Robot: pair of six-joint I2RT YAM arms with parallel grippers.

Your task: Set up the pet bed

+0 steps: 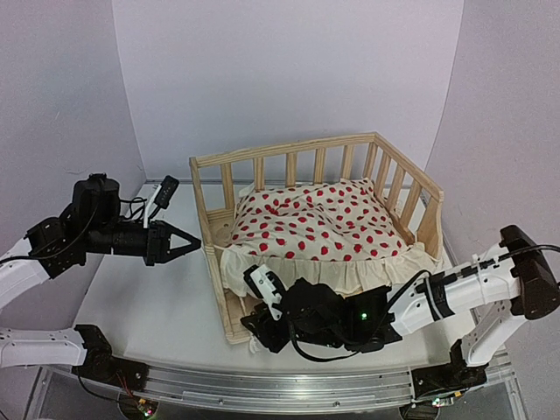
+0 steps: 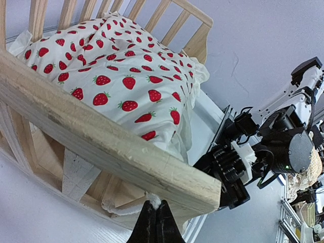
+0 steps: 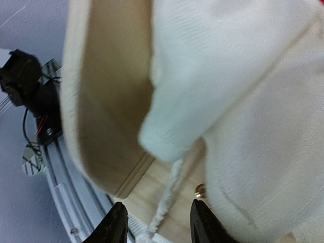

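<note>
The pet bed point(image 1: 289, 149) is a pale pine frame with slatted rails, standing mid-table. Its red-dotted white cushion point(image 1: 315, 223) lies inside, the ruffle hanging over the open front. My left gripper point(image 1: 194, 242) points at the bed's left side rail point(image 2: 101, 136). It is shut, pinching the end of a white tie string point(image 2: 153, 202) just under that rail. My right gripper point(image 3: 158, 225) is low at the bed's front left corner and stands open. Another tie string point(image 3: 169, 195) dangles from the ruffle point(image 3: 253, 101) between its fingers, untouched.
The white table point(image 1: 149, 297) ends at an aluminium rail point(image 1: 289, 389) along the near edge, close under my right wrist. Grey walls close in the back and sides. A brass screw point(image 3: 200, 191) sits in the bed's wood beside my right finger.
</note>
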